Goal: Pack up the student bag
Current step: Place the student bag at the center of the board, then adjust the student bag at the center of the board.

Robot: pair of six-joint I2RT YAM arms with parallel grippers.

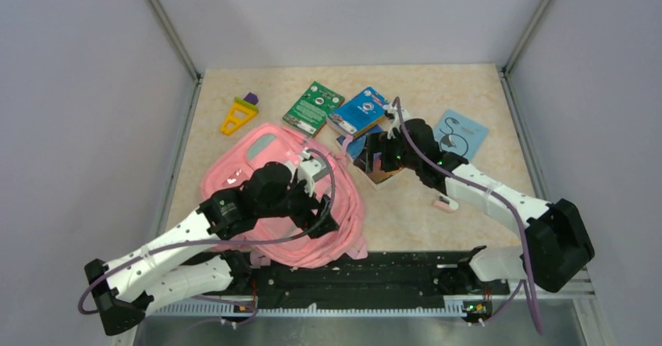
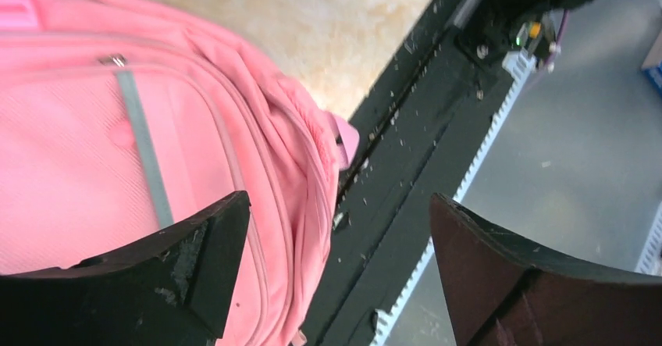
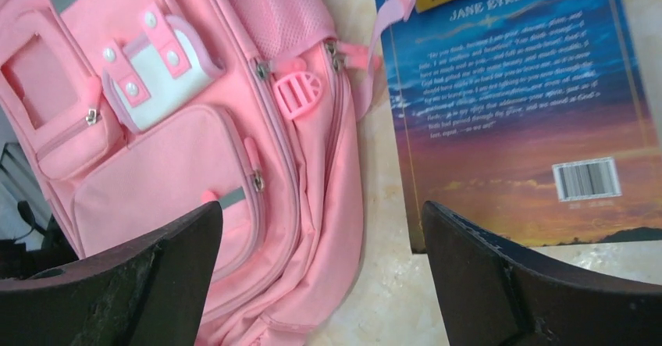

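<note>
- The student bag (image 1: 269,158), a pink backpack, lies flat on the left half of the beige desk (image 1: 468,88), front pockets facing up.
- The left tool (image 2: 336,205) hangs over the bag's near edge, beside the black rail (image 2: 406,166). Its jaws are spread wide with nothing between them.
- The right tool (image 3: 320,209) hovers above the bag's right side and a paperback of Jane Eyre (image 3: 515,112), which lies back cover up just beside the bag. Its jaws are also spread wide and empty.
- A thin pink strap (image 3: 398,2) from the bag reaches the paperback's corner.
- Farther back lie a blue book (image 1: 359,110), a green book (image 1: 313,106), a pale blue booklet (image 1: 460,133) and a yellow and purple toy (image 1: 240,114).
</note>
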